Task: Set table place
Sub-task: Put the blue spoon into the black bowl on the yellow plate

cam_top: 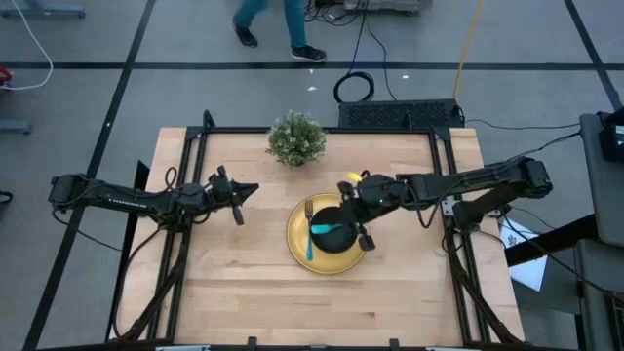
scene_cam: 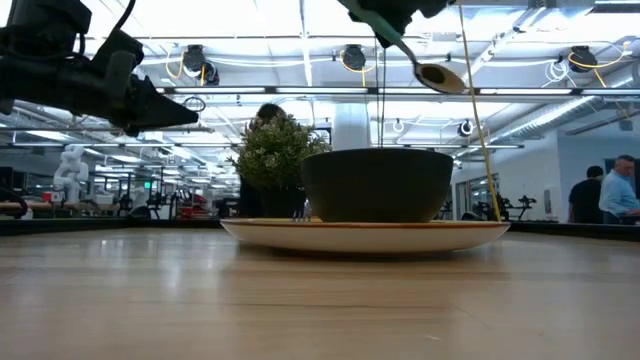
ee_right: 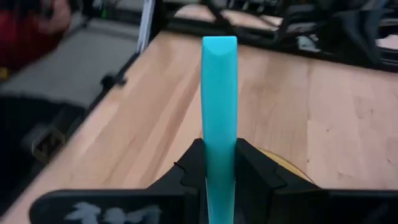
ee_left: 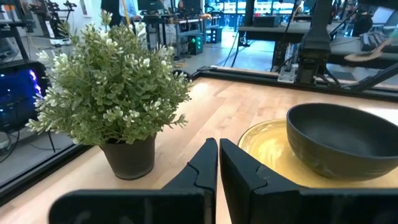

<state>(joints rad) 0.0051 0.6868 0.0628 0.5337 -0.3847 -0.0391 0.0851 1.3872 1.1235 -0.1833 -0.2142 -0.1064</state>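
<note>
The round yellow plate (cam_top: pixel 297 244) lies on the table (cam_top: pixel 234 292) right of centre, and the black bowl (cam_top: pixel 336 234) stands on it. The fork (cam_top: pixel 310 234) rests on the plate left of the bowl, tines toward the far edge. My right gripper (ee_right: pixel 219 149) hangs above the bowl, shut on the spoon (scene_cam: pixel 440 76). My left gripper (cam_top: pixel 249 190), shut and holding nothing, hovers level over the table left of the plate. My right gripper pinches the spoon's light-blue handle (ee_right: pixel 219 158) between its two fingers. The fingers lie along the handle, and its free end (ee_right: pixel 219 56) sticks out ahead of them toward the table's left. The spoon is lifted clear, its metal bowl end (scene_cam: pixel 440 76) above the black bowl's right rim.
A small potted plant (cam_top: pixel 296 138) stands near the far edge, between the two grippers. Bare wood lies along the table's near side (cam_top: pixel 322 312). A person (cam_top: pixel 278 29) walks on the floor beyond the far edge, and other people (scene_cam: pixel 612 195) stand in the room behind.
</note>
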